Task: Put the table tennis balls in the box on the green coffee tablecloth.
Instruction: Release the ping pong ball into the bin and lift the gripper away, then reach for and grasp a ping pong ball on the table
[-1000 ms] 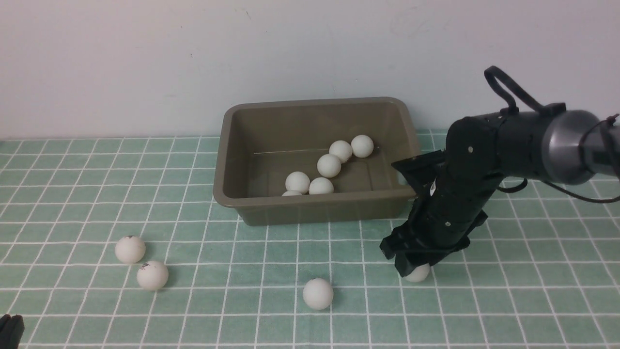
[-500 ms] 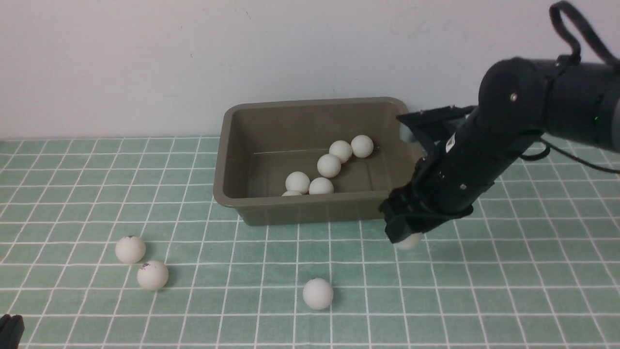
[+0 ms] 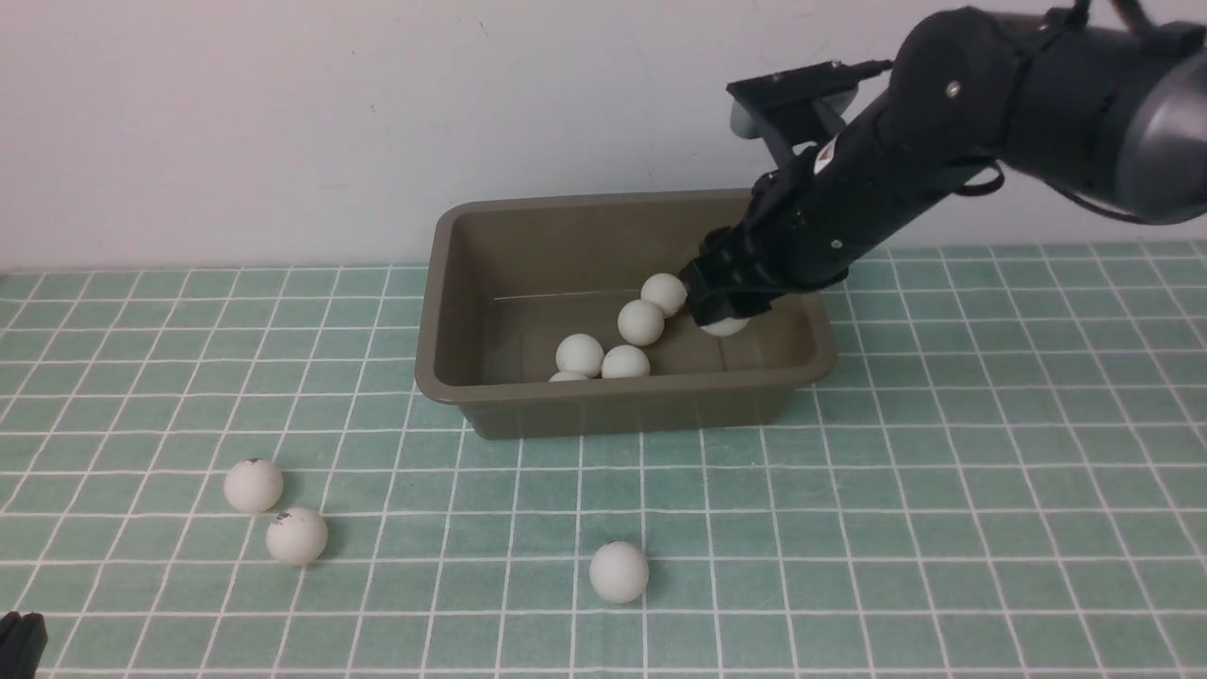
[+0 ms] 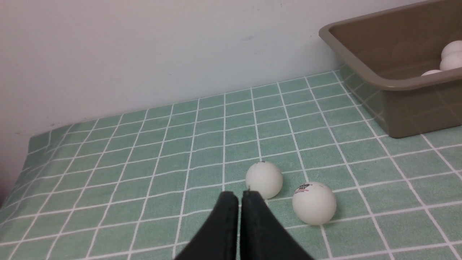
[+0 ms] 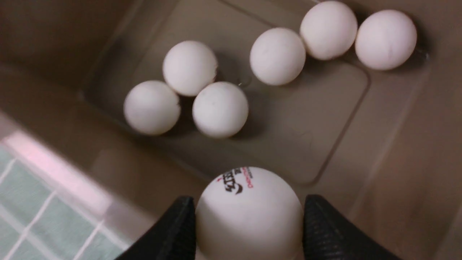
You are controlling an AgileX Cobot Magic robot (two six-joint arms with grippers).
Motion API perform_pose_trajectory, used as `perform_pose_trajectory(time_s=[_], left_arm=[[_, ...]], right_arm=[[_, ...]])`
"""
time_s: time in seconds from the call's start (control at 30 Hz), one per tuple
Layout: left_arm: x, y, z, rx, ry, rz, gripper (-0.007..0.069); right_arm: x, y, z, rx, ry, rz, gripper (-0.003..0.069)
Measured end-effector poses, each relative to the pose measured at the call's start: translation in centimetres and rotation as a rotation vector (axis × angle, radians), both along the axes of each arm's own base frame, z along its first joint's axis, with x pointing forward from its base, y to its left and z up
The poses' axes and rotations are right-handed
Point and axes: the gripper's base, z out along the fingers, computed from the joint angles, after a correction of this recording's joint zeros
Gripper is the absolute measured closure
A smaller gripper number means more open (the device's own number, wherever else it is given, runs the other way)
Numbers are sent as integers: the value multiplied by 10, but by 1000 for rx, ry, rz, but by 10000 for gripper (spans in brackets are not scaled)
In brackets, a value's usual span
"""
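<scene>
A table tennis ball (image 5: pixel 249 213) with a printed mark is pinched between the 2 black fingers of the right gripper (image 3: pixel 721 316), the jaws being spread just to the ball's width. The ball is held over the right part of the olive-brown box (image 3: pixel 622 404), inside the outline of its flared rim and near the right wall; its height above the floor cannot be told.

6 other balls (image 5: pixel 220 109) are seen on the box floor in the right wrist view: 3 are clustered together and 3 are lined up toward a far corner. Bare floor is left between these and the held ball. In the front view 1 of the 6 is hidden behind the gripper.

The box is set on the green checked tablecloth (image 3: pixel 943 471), its back rim close to the white wall (image 3: pixel 283 123). Wide open cloth is left in front of the box and to both sides.

3 loose balls are left on the cloth: 2 (image 3: pixel 253 485) lie close together at the front left, and 1 (image 3: pixel 619 571) lies alone, well apart, before the box's front wall.

The left gripper (image 4: pixel 240 196) is held low at the front left corner, its fingers pressed together on nothing, with the 2 paired balls just beyond its tips.
</scene>
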Motion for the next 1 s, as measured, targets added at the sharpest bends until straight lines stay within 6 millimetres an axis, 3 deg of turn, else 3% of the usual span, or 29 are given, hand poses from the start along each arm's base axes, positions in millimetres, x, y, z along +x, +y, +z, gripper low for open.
perform_pose_trajectory(time_s=[0.23,0.4,0.63,0.8,1.0], left_arm=[[0,0,0,0,0,0,629],[0,0,0,0,0,0,629],[0,0,0,0,0,0,629],[0,0,0,0,0,0,629],[0,0,0,0,0,0,629]], right_arm=[[22,7,-23,-32,-39,4,309],[30,10,-25,-32,-66,3,289],[37,11,-28,-40,-97,4,181],[37,12,-6,-62,-71,29,169],[27,14,51,-36,26,76,168]])
